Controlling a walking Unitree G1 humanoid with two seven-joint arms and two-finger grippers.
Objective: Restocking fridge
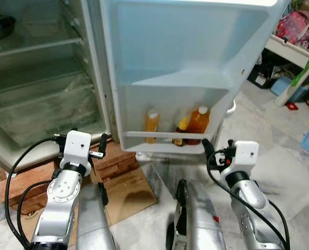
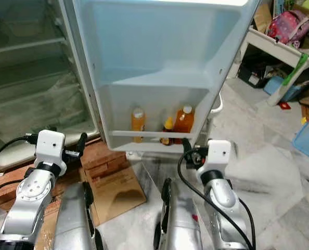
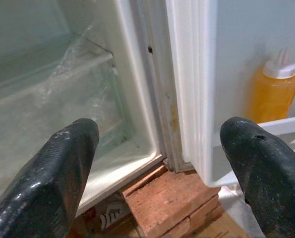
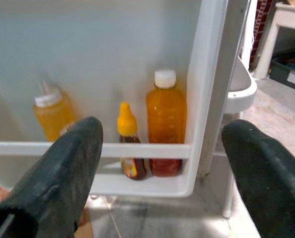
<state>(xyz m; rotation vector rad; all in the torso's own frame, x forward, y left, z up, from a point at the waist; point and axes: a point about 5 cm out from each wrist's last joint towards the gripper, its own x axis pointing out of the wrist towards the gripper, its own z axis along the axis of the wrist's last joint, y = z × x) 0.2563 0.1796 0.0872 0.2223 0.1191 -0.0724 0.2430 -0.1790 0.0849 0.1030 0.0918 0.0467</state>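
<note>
Your left gripper (image 3: pixel 157 168) and right gripper (image 4: pixel 162 163) both stood with jaws apart and empty, raised before the open fridge door (image 1: pixel 196 57). Three bottles (image 1: pixel 198 123) already sat in the door's bottom rack (image 1: pixel 165 136). You still had the fridge shelves (image 1: pixel 35 78), largely bare, to fill.

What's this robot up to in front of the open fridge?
It stands facing an open fridge door, holding nothing. Both the left gripper and the right gripper are open and raised toward it. The door's bottom shelf already holds three bottles: a yellow-orange bottle, a small yellow-capped bottle and a larger orange bottle. The shelves inside the fridge look mostly bare.
</note>
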